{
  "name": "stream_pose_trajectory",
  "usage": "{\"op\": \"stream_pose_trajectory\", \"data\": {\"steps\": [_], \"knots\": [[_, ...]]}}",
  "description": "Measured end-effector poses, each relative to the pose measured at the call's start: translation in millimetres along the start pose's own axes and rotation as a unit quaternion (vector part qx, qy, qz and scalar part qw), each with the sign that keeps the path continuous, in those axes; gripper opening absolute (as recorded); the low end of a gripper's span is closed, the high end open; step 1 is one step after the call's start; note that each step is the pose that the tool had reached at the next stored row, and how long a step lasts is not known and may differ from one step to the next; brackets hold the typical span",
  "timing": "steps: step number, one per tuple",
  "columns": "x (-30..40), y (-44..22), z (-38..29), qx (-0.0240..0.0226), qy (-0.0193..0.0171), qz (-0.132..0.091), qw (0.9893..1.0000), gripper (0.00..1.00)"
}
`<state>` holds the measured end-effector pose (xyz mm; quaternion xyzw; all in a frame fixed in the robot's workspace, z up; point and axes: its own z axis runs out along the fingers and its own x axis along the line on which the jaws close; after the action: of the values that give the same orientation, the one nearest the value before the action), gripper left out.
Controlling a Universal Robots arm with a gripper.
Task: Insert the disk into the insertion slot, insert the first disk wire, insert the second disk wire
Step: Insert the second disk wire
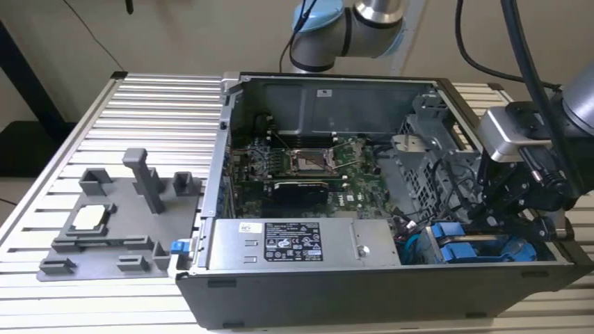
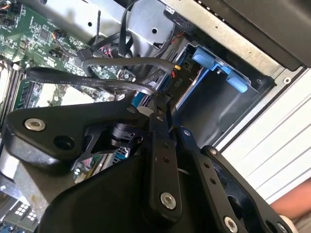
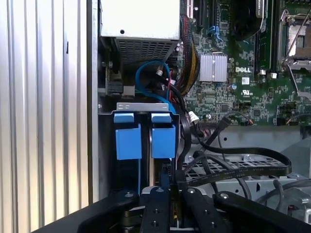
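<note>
Already the insertion slot [image 3: 145, 109] holds blue-framed disk [image 3: 146, 141].

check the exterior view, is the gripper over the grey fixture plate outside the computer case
No, the gripper is down inside the open computer case by the blue disk carriers, while the fixture plate lies apart, towards the exterior view's left.

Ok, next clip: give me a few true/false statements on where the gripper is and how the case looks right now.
1. The gripper is down inside the open computer case, at the exterior view's right. True.
2. The gripper is over the grey fixture plate. False: the plate lies outside the case, away from the arm.
3. Two blue carrier tabs sit side by side in the drive cage. True.
4. The case's side panel is closed. False: the motherboard is exposed.
</note>
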<state>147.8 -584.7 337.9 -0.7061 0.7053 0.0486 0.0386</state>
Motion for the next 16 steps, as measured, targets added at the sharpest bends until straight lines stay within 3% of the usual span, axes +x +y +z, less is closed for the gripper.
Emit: {"op": "stream_pose_trajectory", "data": {"steps": [9, 10, 16], "knots": [[0.5, -0.2, 3.8, -0.0010, -0.0004, 0.000, 1.0000, 0.17], [0.3, -0.2, 2.4, -0.0022, -0.0003, 0.000, 1.0000, 0.24], [-1.8, 0.0, -14.2, -0.0089, 0.0001, 0.001, 1.0000, 0.24]]}}
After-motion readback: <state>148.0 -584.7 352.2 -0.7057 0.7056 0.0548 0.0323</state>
